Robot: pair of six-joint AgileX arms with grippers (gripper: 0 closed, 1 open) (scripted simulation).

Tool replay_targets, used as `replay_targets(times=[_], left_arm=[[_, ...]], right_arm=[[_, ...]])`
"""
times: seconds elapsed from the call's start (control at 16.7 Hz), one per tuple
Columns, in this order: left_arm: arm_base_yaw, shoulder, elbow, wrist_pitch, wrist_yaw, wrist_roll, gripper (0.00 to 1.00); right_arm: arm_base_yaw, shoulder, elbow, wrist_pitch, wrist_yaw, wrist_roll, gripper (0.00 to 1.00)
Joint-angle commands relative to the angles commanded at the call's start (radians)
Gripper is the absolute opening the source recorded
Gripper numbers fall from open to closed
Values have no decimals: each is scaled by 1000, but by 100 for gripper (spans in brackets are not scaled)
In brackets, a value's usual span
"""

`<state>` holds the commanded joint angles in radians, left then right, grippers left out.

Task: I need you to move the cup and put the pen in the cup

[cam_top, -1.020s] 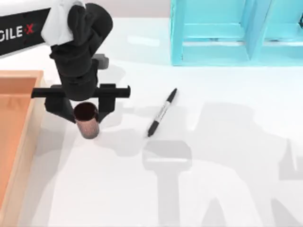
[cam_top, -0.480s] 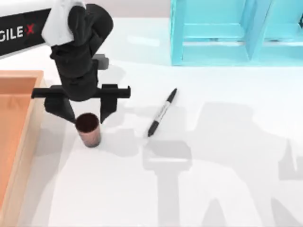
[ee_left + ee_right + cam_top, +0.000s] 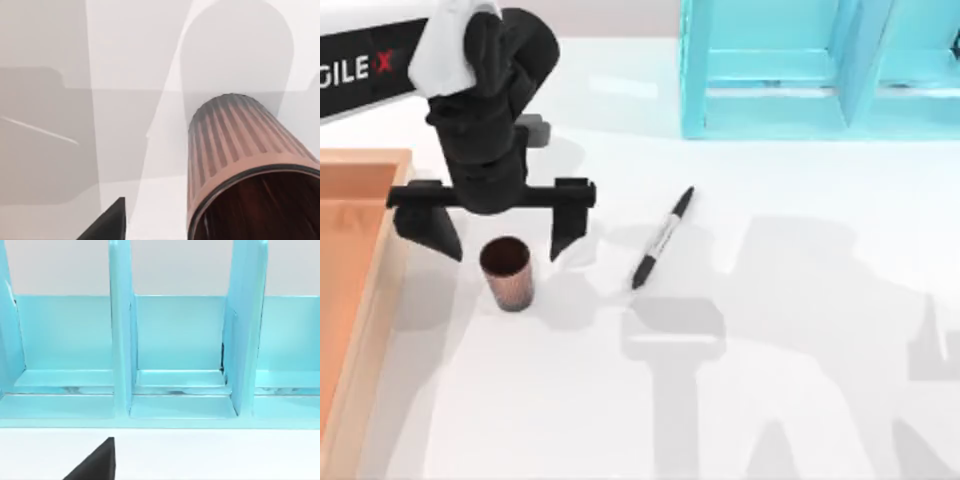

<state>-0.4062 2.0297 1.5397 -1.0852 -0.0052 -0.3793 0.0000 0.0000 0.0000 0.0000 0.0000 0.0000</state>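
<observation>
Cup [image 3: 506, 272]: small copper-brown ribbed cylinder w/ dark interior, standing upright on the white desk [image 3: 790, 350], mouth up, just below and between the two fingers of the left tool [image 3: 498, 235] as the top view shows it; not touching either finger, clear gap each side. Left tool: black, hanging over the desk's left part, fingers spread wide, wider than the cup, holding nothing; left finger tip [image 3: 440, 238] near the tray edge, the other tip nearer the pen. Left wrist view: the cup [image 3: 240, 160] close up, rim and ribbed wall visible, one black finger [image 3: 107, 225] tip apart from it, desk surface between. Pen [image 3: 662, 238]: slim black marker w/ grey middle barrel, lying flat on the desk to the right of the cup, well apart from it and from the tool; long axis diagonal, one end toward the top view's upper right near the shelf, other end toward lower left. Wooden tray [image 3: 360, 300]: orange-brown, at desk's left edge, beside the cup. Blue shelf unit [image 3: 820, 70]: at the desk's far side, upright dividers, also seen in right wrist view [image 3: 175, 355]. Right tool: one black finger [image 3: 97, 462] tip seen facing the shelf; can't tell if open or closed.
</observation>
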Motion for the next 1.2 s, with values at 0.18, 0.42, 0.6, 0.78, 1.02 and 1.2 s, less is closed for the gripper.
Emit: replay_targets(times=[0.18,0.42,0.6,0.78,1.02,1.2], left_arm=[[0,0,0,0,0,0,100],[2,9,39,-37,0,-4,100],[1,26,172,-165,0,-9,100],[-2,40,384,-357,1,-10,100],[-5,45,605,-566,1,-7,100],[-5,40,663,-623,0,-5,100]], right_arm=[[0,0,0,0,0,0,100],[0,0,0,0,0,0,100],[0,0,0,0,0,0,100],[0,0,0,0,0,0,100],[0,0,0,0,0,0,100],[0,0,0,0,0,0,100]])
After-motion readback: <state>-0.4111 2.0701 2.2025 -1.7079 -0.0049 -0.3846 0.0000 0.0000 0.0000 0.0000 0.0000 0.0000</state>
